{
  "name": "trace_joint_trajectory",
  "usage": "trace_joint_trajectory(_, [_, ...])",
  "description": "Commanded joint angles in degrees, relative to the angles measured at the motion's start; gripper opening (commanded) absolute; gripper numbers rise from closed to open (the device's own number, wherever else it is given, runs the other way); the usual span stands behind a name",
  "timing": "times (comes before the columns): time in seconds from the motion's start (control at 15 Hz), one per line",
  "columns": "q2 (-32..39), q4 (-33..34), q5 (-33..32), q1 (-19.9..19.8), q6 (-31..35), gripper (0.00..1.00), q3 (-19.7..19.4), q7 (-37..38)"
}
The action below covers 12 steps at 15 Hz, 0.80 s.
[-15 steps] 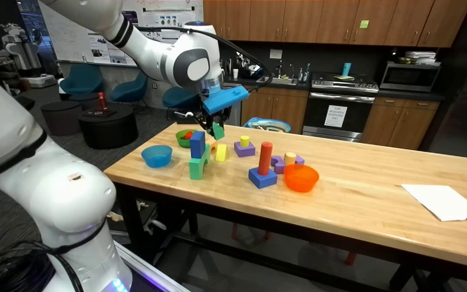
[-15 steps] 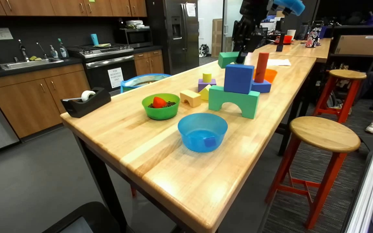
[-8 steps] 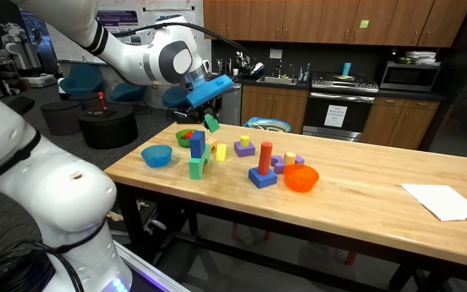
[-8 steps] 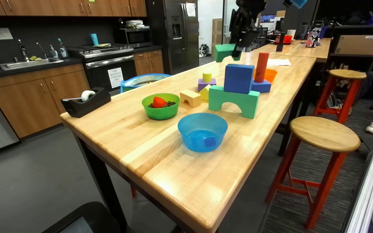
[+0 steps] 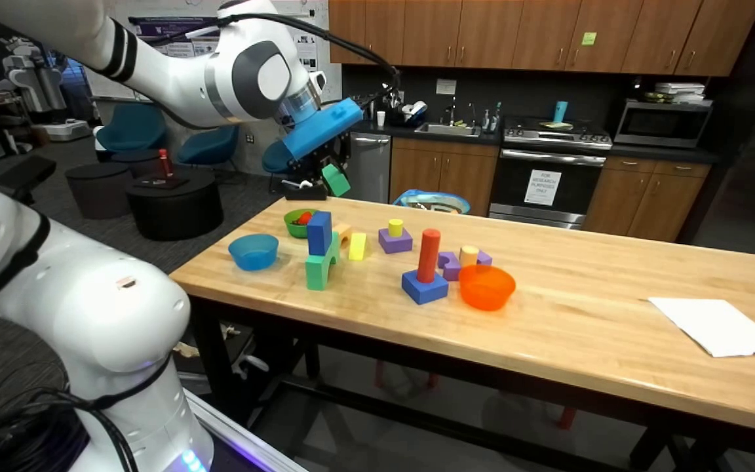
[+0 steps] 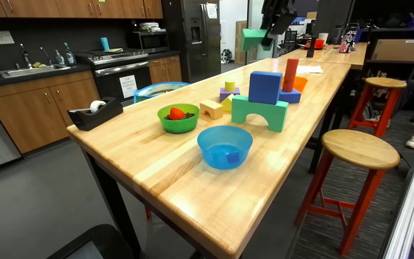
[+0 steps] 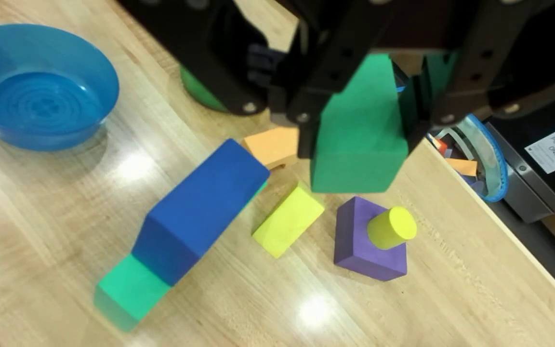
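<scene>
My gripper [image 7: 362, 130] is shut on a green block [image 7: 359, 171], which sticks out past the fingertips. In both exterior views the block hangs tilted in the air above the table. Below it stands a blue block [image 6: 265, 87] on top of a light green arch [image 6: 241, 108]. A yellow wedge [image 7: 289, 221] lies beside that stack. Near the wedge, a purple block [image 7: 369, 262] carries a short yellow cylinder [image 7: 390, 229]. A small orange arch [image 6: 211, 109] is partly hidden behind the gripper in the wrist view.
A blue bowl [image 6: 225, 147] and a green bowl [image 6: 178, 124] with a red piece inside stand at one table end, near a black tape dispenser [image 6: 95, 114]. A red cylinder [image 5: 428, 255] rises from a blue base [image 5: 425, 290] beside an orange bowl [image 5: 487, 288]. White paper [image 5: 718, 321] lies farther along.
The arm has lifted the green block higher and drawn it back, leftward in an exterior view. The block has tilted more. Everything on the table has stayed put.
</scene>
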Motion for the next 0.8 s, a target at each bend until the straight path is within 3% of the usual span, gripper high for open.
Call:
trace_joint_trajectory(0.0, [-7.03,-2.93,0.68,4.37,-7.31,0.16,-3.06,-1.80])
trace_joint_trajectory(0.4, [-13.72,-2.09,1.65,7.64,-22.29,0.16,-4.35,-2.10])
trace_joint_trajectory(0.73, [-13.76,-0.45,5.58,10.72,-25.81,0.16,-6.71,-2.74])
